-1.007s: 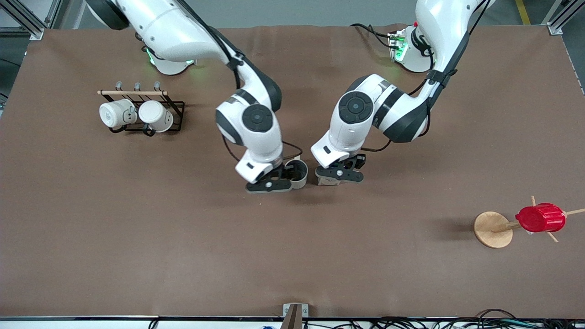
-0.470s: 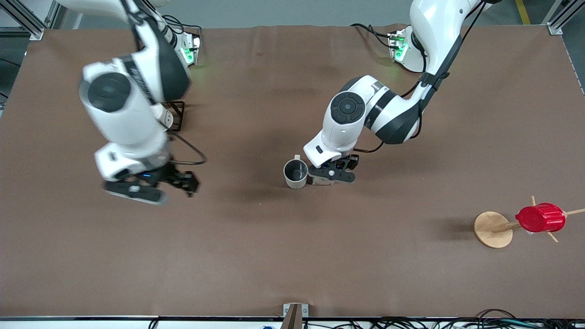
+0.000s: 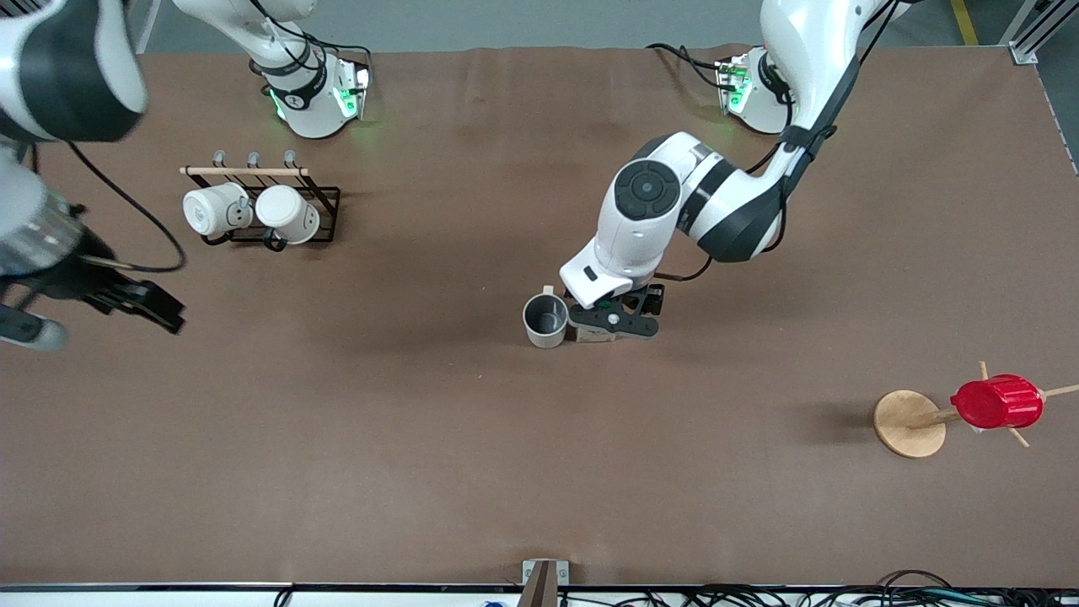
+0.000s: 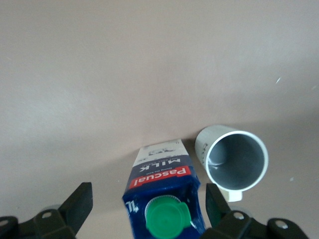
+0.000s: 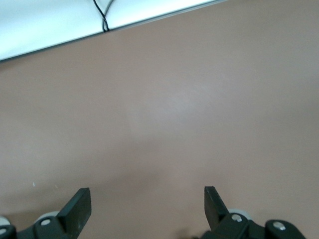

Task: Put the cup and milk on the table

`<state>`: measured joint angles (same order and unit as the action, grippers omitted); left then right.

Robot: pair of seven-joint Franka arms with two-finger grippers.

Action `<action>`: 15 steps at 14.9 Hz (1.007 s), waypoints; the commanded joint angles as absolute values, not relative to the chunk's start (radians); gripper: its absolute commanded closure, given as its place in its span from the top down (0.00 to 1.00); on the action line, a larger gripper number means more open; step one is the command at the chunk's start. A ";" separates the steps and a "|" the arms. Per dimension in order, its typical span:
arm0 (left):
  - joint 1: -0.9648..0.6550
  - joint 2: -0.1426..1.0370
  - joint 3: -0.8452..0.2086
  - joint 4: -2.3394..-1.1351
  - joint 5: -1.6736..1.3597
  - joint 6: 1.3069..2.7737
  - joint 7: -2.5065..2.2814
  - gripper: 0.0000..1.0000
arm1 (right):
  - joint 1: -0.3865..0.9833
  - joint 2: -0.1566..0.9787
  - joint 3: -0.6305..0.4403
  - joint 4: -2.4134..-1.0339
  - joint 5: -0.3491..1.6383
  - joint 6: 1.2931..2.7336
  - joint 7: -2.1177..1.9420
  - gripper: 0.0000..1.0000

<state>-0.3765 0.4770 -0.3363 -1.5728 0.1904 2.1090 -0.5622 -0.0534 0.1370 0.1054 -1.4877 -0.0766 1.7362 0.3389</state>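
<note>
Surface (image 3: 472, 472): a wide brown tabletop carrying everything below.
Left arm: reaches from its base to the middle of the surface, wrist bent down over the milk.
Right arm: swung out to its own end of the surface, lifted, still moving outward.
Black wire rack (image 3: 324, 215): stands toward the right arm's end, with a wooden rail across its top; it holds two white mugs (image 3: 253, 211) lying on their sides, touching each other.
Wooden peg stand (image 3: 909, 423): round base toward the left arm's end, nearer the front camera than the cup; a red ribbed cup (image 3: 997, 402) is hung on one peg, tipped sideways.
Left tool (image 4: 149, 211): directly over the milk, fingers spread apart with a clear gap on each side of the carton, touching neither face.
Right tool (image 5: 147, 208): up over bare surface at the right arm's end, fingers apart, nothing between them.
Milk (image 4: 162, 191): upright on the surface at mid-table, green cap on top, red label facing up the gable; mostly hidden under the left tool in the front view.
Cup (image 3: 545, 319): upright on the surface just beside the milk, on the side toward the right arm; grey inside holds nothing, handle facing away from the front camera.
</note>
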 commanded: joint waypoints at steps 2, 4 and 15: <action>-0.341 0.310 -0.337 -1.591 0.175 1.946 -0.595 1.00 | -0.029 0.017 -0.006 -1.523 -0.026 1.606 0.152 1.00; -0.287 0.243 -0.337 -1.594 0.120 1.904 -0.585 1.00 | -0.044 0.015 -0.003 -1.505 -0.021 1.563 0.141 1.00; -0.018 0.034 -0.334 -1.637 -0.003 1.746 -0.290 1.00 | -0.041 0.017 0.017 -1.500 -0.020 1.526 0.135 1.00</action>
